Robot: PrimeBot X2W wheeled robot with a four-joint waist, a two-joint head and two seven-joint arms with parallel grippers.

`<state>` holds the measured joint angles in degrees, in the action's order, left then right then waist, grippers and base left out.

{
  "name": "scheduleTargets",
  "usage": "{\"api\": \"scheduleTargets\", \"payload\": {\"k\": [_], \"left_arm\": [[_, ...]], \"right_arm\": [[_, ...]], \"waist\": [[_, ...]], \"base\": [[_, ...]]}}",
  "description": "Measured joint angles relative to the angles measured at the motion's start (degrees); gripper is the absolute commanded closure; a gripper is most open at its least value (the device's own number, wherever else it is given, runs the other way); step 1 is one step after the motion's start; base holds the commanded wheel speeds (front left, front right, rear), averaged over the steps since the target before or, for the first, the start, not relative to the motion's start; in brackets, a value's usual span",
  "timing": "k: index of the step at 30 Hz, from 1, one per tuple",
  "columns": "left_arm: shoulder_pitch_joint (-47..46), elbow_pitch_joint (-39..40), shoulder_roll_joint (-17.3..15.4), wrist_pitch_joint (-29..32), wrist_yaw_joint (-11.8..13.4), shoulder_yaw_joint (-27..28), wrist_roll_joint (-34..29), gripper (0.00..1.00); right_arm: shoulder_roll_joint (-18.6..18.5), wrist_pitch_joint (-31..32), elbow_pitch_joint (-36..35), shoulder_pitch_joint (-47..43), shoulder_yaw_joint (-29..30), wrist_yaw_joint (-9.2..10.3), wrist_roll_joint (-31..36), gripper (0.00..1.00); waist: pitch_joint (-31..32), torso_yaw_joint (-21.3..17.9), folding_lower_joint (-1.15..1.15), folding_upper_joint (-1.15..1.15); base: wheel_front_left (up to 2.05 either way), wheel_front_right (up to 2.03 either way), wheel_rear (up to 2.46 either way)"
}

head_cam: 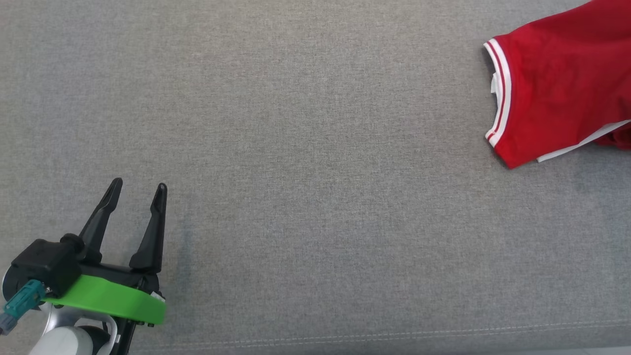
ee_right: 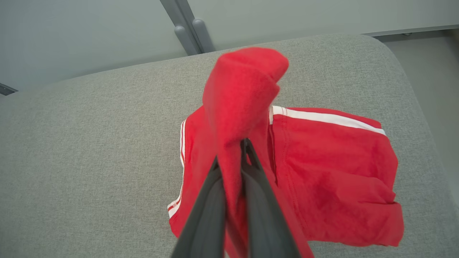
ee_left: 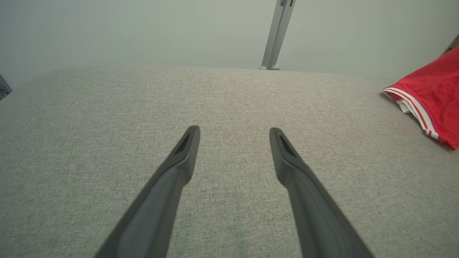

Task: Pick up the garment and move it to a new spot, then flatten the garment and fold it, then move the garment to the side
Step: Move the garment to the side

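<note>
Red garment (head_cam: 557, 88) lies bunched at the right of the grey cushion (head_cam: 296, 148). Our right claw (ee_right: 235, 157) pinches a raised fold; our left claw (head_cam: 139, 190) is spread, empty. We judge it soft, light and floppy, best held by a hem.

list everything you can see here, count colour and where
garment: one, red with white stripes, right end of the surface, one fold raised
surface: one, grey fabric, under the garment
metal post: one, grey, behind the surface's far edge
wall: one, pale, behind the post
left gripper: one, dark fingers, open, over bare surface
right gripper: one, dark fingers, shut on the garment's raised fold
</note>
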<state>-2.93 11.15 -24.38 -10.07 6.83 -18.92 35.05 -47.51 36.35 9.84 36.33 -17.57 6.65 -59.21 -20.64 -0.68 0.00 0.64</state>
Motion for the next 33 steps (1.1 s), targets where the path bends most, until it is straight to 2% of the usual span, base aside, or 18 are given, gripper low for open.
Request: {"api": "scheduleTargets", "payload": {"k": [8,22,29,30,31,33], "left_arm": [[-0.05,0.38,-0.32,1.0,0.0,0.19,-0.11,0.0],[-0.17,0.89,-0.89,2.98,0.0,0.23,-0.53,0.0],[-0.18,1.12,-1.63,4.04,0.0,0.38,-0.56,0.0],[-0.17,1.13,-1.71,4.05,0.0,0.42,-0.64,0.0],[-0.17,1.2,-1.76,4.1,0.0,0.49,-0.77,0.0],[-0.17,1.34,-1.79,4.53,0.0,0.66,-1.0,0.0]], "right_arm": [[-0.09,-0.07,0.4,0.69,1.9,0.19,-0.44,1.0],[1.4,-5.73,6.46,0.38,6.86,0.53,-1.02,1.0],[4.86,-9.62,8.68,-1.54,7.01,0.53,0.42,1.0],[5.25,-10.13,9.2,-1.9,6.88,0.53,0.75,0.97],[5.56,-11.14,9.88,-2.14,6.86,0.54,1.35,0.88],[6.05,-12.71,11.12,-2.81,6.87,0.54,2.58,0.88]], "waist": [[-0.57,-1.45,0.0,0.0],[-1.6,-2.66,0.0,0.0],[-1.82,-3.21,0.0,0.0],[-1.85,-3.33,0.0,0.0],[-1.87,-3.45,0.0,0.0],[-1.88,-3.69,0.0,0.0]], "base": [[0.0,0.0,0.0],[0.0,0.0,0.0],[0.0,0.0,0.0],[0.0,0.0,0.0],[0.0,0.0,0.0],[0.0,0.0,0.0]]}}
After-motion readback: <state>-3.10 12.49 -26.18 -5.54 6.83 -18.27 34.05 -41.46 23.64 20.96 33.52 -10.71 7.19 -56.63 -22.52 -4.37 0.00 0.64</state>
